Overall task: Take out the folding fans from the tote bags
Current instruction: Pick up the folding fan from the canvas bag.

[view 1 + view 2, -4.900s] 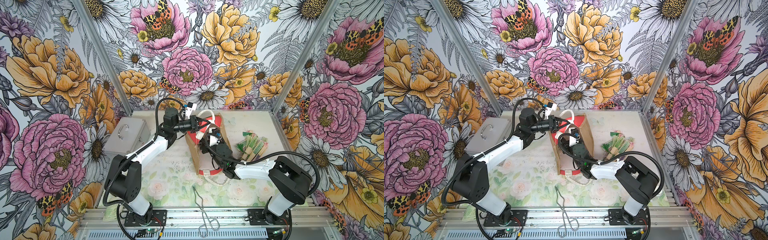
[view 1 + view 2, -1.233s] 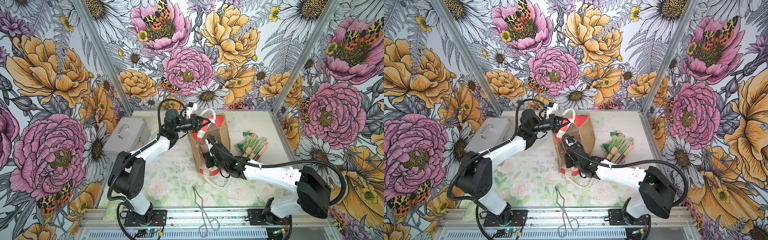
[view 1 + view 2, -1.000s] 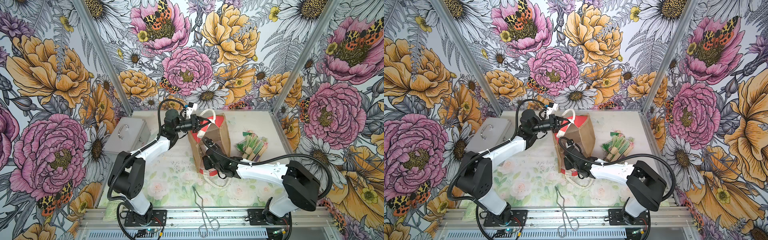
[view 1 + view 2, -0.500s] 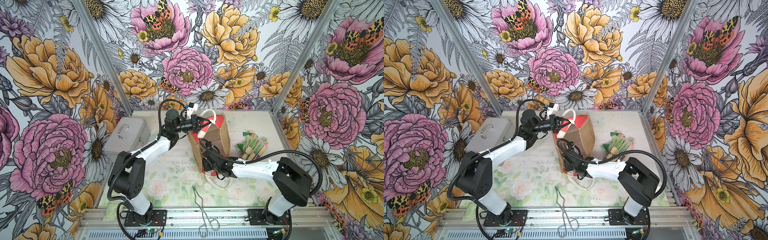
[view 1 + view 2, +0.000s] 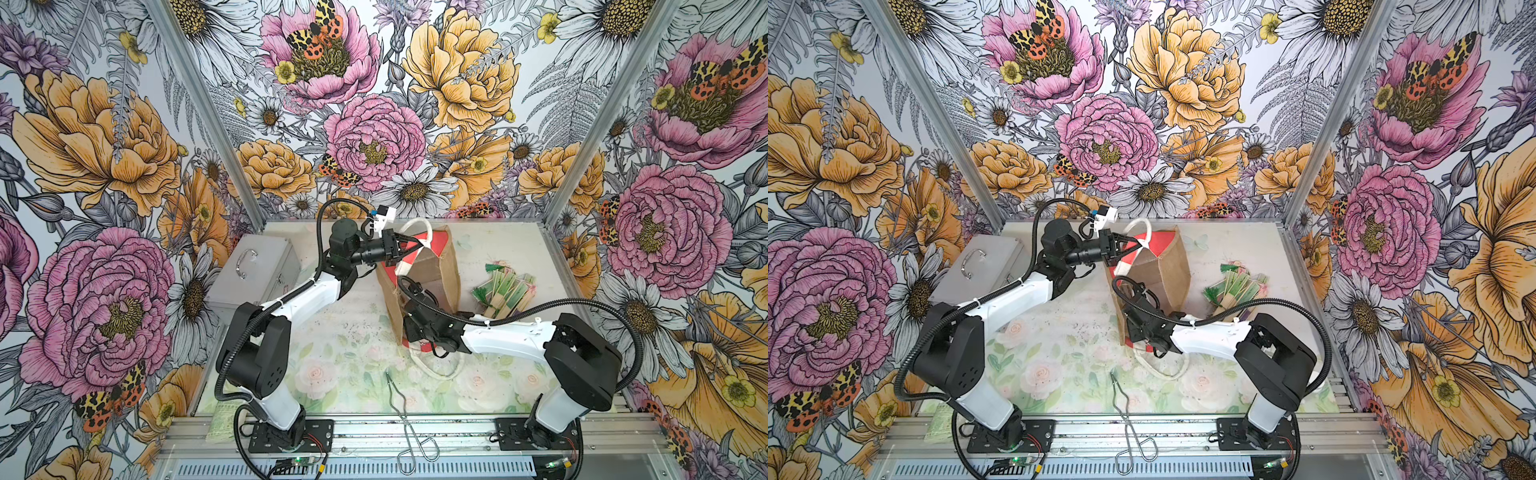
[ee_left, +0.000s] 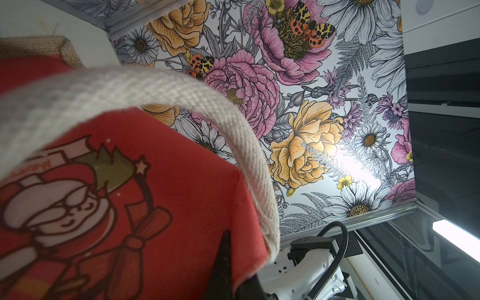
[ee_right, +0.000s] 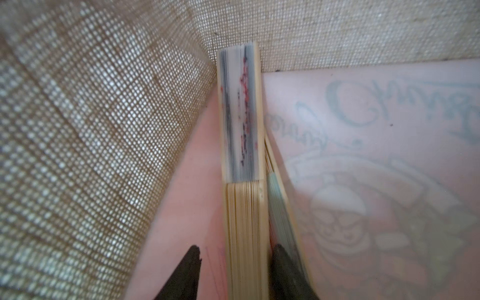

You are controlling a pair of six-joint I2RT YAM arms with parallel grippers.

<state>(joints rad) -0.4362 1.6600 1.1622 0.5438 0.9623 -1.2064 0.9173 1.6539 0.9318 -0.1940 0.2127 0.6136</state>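
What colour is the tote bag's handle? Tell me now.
Off-white, woven; the handle shows best in the left wrist view.

The right gripper [image 7: 236,250] reaches deeper into the tote bag [image 5: 442,266] than a second ago, its jaws now straddling a folding fan [image 7: 242,213]. The right elbow [image 5: 582,357] has drawn back in from its outstretched pose.

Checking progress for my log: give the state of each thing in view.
tote bag: open, rim gripped.
left gripper: shut on tote bag.
right gripper: open, fingers astride bagged fan.
bagged fan: closed, inside.
green fan: closed, inside, alongside.
fan pile: closed, outside bag.
metal case: closed.
tongs: lying untouched.
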